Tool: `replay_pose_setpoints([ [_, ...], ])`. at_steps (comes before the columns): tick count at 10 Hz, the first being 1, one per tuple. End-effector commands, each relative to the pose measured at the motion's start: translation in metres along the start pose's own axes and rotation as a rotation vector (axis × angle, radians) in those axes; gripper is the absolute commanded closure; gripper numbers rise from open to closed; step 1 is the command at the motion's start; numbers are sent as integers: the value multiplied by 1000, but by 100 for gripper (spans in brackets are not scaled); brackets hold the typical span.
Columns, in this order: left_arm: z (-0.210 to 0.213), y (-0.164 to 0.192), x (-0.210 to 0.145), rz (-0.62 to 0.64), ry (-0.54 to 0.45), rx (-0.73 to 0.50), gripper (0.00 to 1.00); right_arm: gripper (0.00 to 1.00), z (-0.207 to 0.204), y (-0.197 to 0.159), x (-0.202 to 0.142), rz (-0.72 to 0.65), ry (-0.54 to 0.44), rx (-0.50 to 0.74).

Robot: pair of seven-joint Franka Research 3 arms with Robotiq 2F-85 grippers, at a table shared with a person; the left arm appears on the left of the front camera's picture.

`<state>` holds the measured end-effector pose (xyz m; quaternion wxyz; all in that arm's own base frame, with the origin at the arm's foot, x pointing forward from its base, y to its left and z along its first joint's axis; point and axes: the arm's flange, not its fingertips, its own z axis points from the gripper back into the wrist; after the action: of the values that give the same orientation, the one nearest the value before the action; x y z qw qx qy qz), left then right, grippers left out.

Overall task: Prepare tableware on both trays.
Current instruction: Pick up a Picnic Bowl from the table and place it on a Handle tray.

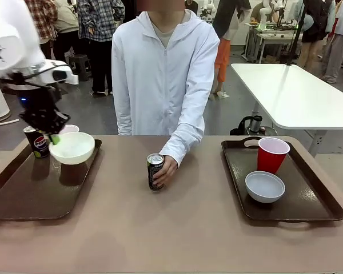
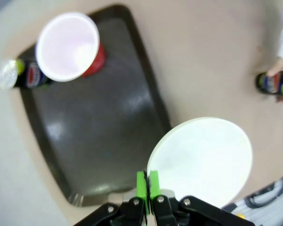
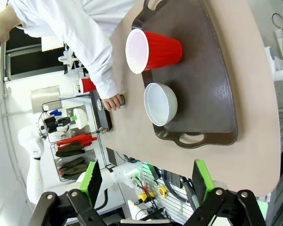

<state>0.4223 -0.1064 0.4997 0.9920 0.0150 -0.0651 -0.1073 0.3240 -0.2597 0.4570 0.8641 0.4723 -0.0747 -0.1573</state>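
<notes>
1. Two large dark brown plastic trays lie nearest, the left tray (image 1: 23,197) and the right tray (image 1: 308,202), each seemingly getting one set of tableware.
2. On the right tray sit a small whitish bowl (image 1: 264,186) and a red plastic cup (image 1: 272,154).
3. At the table's middle, the person's hand (image 1: 167,170) holds a dark slim soda can (image 1: 154,170) upright, perhaps offering it.
4. Over the left tray, the left gripper (image 2: 147,187) pinches the rim of a second whitish bowl (image 1: 72,147), lifted for placing.
5. Behind it, another red cup (image 2: 70,46) is mostly hidden; a second can (image 1: 38,141) stands beside.
6. The right gripper (image 3: 148,178) hangs high, fingers spread, empty.
</notes>
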Motion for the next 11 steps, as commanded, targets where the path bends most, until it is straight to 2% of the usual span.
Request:
replay_pose_setpoints([
  [1, -19, 34, -20, 52, 6, -2, 100, 0, 2, 0, -3, 0, 11, -14],
  [4, -43, 93, -36, 193, 19, -52, 100, 0, 2, 0, -3, 0, 11, -14],
  [6, -52, 113, -44, 226, 11, -72, 100, 0, 2, 0, -3, 0, 11, -14],
  [9, -71, 111, -38, 228, -16, -84, 100, 0, 2, 0, -3, 0, 11, -14],
  [11, -98, 103, -32, 223, 11, -53, 100, 0, 2, 0, -3, 0, 11, -14],
])
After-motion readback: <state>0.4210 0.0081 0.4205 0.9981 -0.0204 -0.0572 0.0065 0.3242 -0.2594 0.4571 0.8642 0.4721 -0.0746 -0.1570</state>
